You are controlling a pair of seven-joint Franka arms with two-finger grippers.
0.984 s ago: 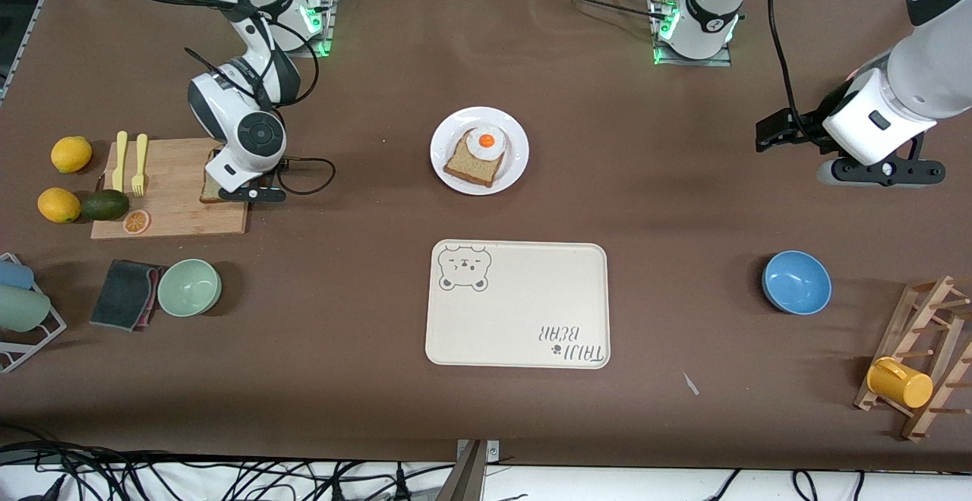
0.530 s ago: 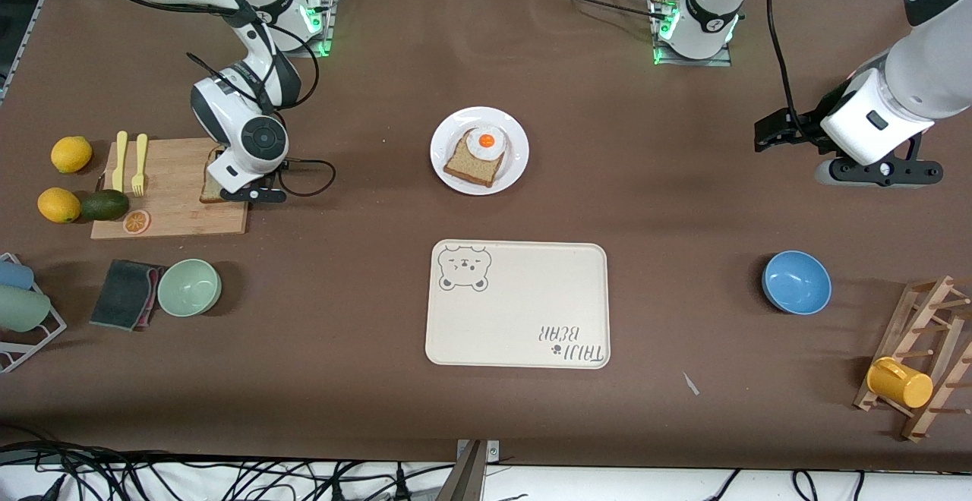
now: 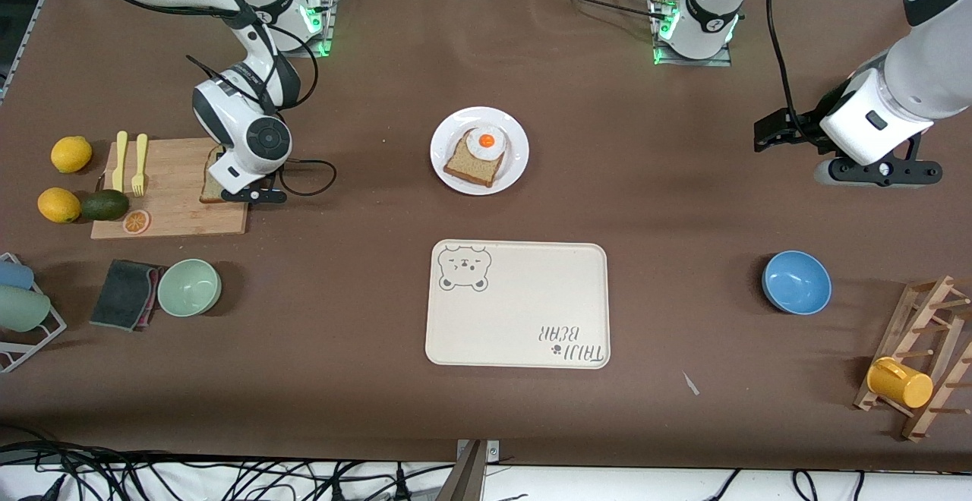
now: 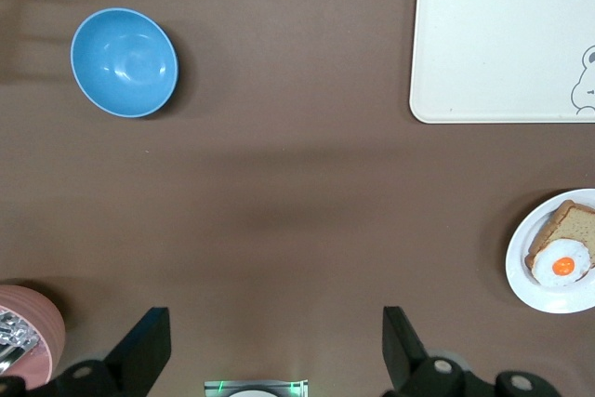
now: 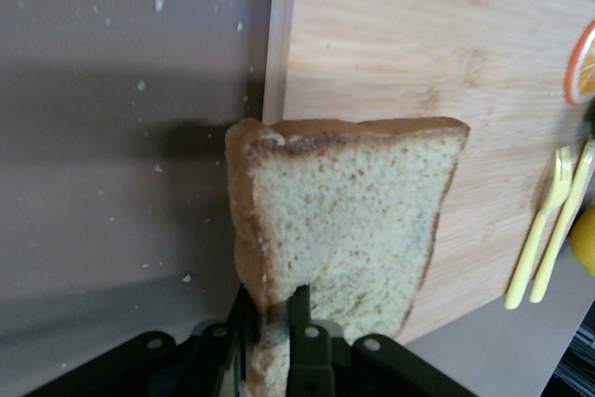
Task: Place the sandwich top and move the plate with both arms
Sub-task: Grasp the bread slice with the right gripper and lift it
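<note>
The right gripper (image 3: pixel 241 191) is low over the wooden cutting board (image 3: pixel 171 190) at the right arm's end of the table, and its fingers (image 5: pixel 299 323) are closed on the crust edge of the sandwich top (image 5: pixel 346 220), a plain speckled bread slice. In the right wrist view the slice is tilted, with one edge raised above the board's edge. On the same board lie a yellow fork and knife (image 3: pixel 130 161) and an orange slice (image 3: pixel 137 221); two lemons (image 3: pixel 71 154) sit just beside the board and an avocado lies on its edge. A pale green bowl (image 3: pixel 189 287) and a dark cloth (image 3: pixel 125 293) lie nearer to the front camera than the board. The plate (image 3: pixel 513 171) stands in the middle of the table, well apart from the board, and holds another bread slice (image 3: pixel 469 162) with a fried egg (image 3: pixel 486 141) on it. The brown table between the board and the plate is bare. The cream tray (image 3: pixel 524 311) with the bear drawing lies nearer to the front camera than the plate. The left gripper (image 4: pixel 274 364) waits in the air over the left arm's end of the table, its fingers spread wide and holding nothing; a blue bowl (image 3: pixel 796 282) and a wooden rack (image 3: pixel 923 357) with a yellow cup (image 3: pixel 899 382) are on the table at that end.
</note>
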